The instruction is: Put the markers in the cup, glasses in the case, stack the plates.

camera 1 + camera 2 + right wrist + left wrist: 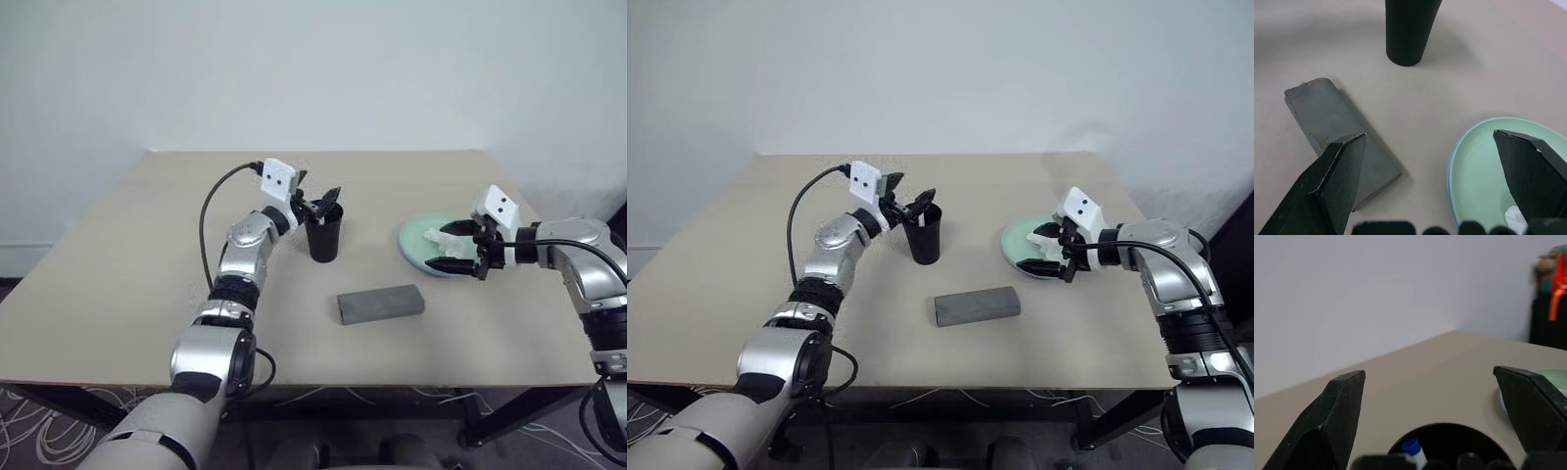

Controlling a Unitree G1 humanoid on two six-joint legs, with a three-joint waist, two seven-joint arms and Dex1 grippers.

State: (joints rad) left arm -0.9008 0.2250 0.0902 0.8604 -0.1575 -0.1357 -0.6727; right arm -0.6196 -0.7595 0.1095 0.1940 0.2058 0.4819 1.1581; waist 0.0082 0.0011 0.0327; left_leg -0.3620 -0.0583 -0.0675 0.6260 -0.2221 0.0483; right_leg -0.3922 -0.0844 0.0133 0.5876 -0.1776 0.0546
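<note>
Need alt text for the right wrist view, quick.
Open right gripper hovers above the table, one finger over the grey case, the other over the stacked plates. The black cup stands beyond; white tissue lies on the plates.

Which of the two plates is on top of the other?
The mint green plate is on top; only a thin light blue rim of the other plate shows beneath its edge.
</note>
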